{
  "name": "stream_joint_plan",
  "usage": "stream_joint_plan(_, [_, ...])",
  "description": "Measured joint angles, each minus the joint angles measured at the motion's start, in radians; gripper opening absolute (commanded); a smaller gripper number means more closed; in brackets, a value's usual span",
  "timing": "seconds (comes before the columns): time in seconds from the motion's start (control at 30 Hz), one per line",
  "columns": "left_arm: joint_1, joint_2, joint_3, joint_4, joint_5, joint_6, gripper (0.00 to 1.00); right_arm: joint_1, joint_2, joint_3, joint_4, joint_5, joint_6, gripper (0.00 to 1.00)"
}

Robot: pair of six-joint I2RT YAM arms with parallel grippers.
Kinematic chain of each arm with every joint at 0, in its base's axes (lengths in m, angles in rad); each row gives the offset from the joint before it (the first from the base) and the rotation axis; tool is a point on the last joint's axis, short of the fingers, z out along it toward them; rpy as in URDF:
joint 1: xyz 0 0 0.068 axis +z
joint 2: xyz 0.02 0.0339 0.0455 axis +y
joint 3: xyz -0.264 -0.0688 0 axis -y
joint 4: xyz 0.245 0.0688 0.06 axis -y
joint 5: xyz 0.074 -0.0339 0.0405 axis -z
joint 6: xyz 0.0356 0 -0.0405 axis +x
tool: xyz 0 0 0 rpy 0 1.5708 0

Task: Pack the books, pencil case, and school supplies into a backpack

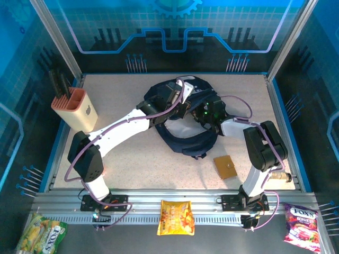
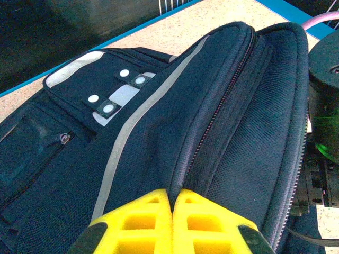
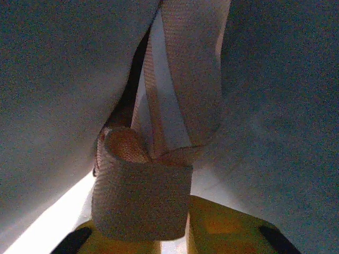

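From above you see the backpack [image 1: 188, 138] at the far middle of the table [image 1: 132, 164], with both arms bent in over it. From that height you cannot read how either tool stands.

Your left wrist camera settles one side. The left tool [image 2: 172, 222] is closed tight, its yellow fingers pressed together on a fold of navy fabric beside the zip. A grey stripe and white studs show on the panel to the left, and the right arm's black wrist, with a green light, sits close on the right.

Your right wrist camera has grey cloth on both sides. A strap loop [image 3: 140, 201] sits at the right tool [image 3: 180, 225], whose fingers stand narrowly apart. You cannot tell whether they grip it.

The backpack lies well clear of the left and right table edges, and you have bare table on the near left.

- **Tan square** [image 1: 225, 166]: lies flat on the near right, between the backpack and the right arm's base, touching neither. The right arm's elbow hangs just right of it.
- **Holder** [image 1: 78, 108]: stands at the far left edge with black tools in it, close to the left arm's elbow.
- **Bags:** a yellow bag [image 1: 176, 217], a pink bag [image 1: 302, 225] and a green bag [image 1: 39, 235] lie off the table, nearer than the rail [image 1: 175, 198].
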Motion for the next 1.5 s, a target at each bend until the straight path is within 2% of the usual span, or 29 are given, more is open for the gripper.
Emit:
stream_joint_plan(0.1, [0.000,-0.003,-0.006,0.000,0.000,-0.002,0.00,0.000,-0.031,-0.055,0.027,-0.002,-0.010,0.32])
stream_joint_plan(0.2, [0.001,-0.003,-0.012,0.000,0.008,-0.012,0.00,0.000,-0.135,-0.160,0.018,-0.004,-0.024,0.38])
stream_joint_plan(0.37, [0.008,-0.003,-0.014,0.000,0.025,-0.026,0.00,0.000,-0.436,-0.311,-0.084,0.003,-0.051,0.48])
stream_joint_plan(0.47, [0.013,-0.003,-0.023,0.008,0.042,-0.027,0.00,0.000,-0.629,-0.344,-0.226,0.054,-0.087,0.58])
stream_joint_plan(0.53, [0.016,-0.003,-0.036,0.014,0.070,-0.034,0.00,-0.001,-0.747,-0.352,-0.322,0.102,-0.118,0.60])
stream_joint_plan(0.73, [0.026,-0.005,-0.074,0.032,0.183,-0.079,0.33,-0.002,-1.015,-0.336,-0.537,0.211,-0.236,0.73])
stream_joint_plan(0.83, [0.027,-0.023,-0.116,0.060,0.226,-0.115,0.56,-0.002,-1.049,-0.286,-0.610,0.250,-0.299,0.77])
stream_joint_plan(0.9, [0.028,-0.043,-0.144,0.068,0.236,-0.137,0.64,-0.002,-1.044,-0.253,-0.630,0.269,-0.337,0.82])
stream_joint_plan(0.97, [0.034,-0.074,-0.179,0.080,0.237,-0.162,0.67,-0.002,-1.028,-0.232,-0.636,0.278,-0.366,0.86])
stream_joint_plan(1.1, [0.088,-0.146,-0.257,0.111,0.240,-0.220,0.72,-0.002,-0.984,-0.225,-0.632,0.284,-0.389,0.87])
stream_joint_plan(1.33, [0.265,-0.188,-0.344,0.115,0.239,-0.377,0.72,0.000,-0.924,-0.229,-0.594,0.267,-0.391,0.88])
stream_joint_plan(1.5, [0.386,-0.152,-0.350,0.105,0.257,-0.508,0.67,0.002,-0.899,-0.238,-0.568,0.255,-0.385,0.88])
